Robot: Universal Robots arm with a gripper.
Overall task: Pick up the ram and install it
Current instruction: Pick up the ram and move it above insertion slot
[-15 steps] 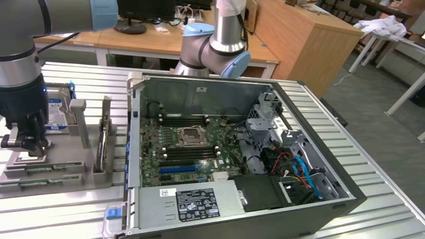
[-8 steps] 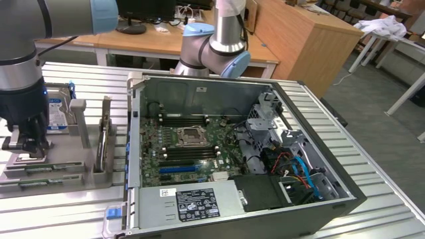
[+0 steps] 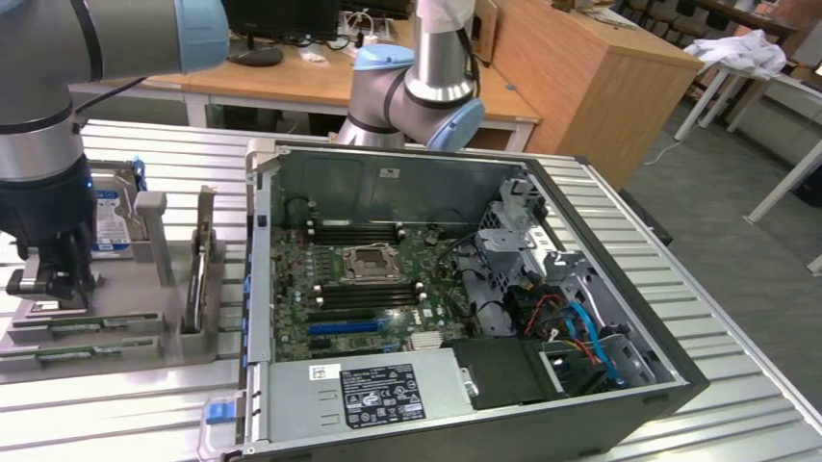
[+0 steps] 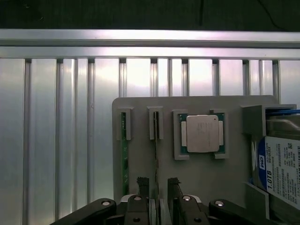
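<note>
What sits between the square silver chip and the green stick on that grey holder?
In the wrist view, a second thin stick stands on edge between the green stick and the silver chip, with the open gripper straddling it.

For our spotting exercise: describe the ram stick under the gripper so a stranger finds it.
Beside the open computer case lies a grey holder tray. Of its two upright sticks, the ram is the one nearer the silver processor.

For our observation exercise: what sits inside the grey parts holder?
A green ram stick, a second stick on edge, a processor, a blue-labelled hard drive. Open fingers straddle the second stick, covering one end.
</note>
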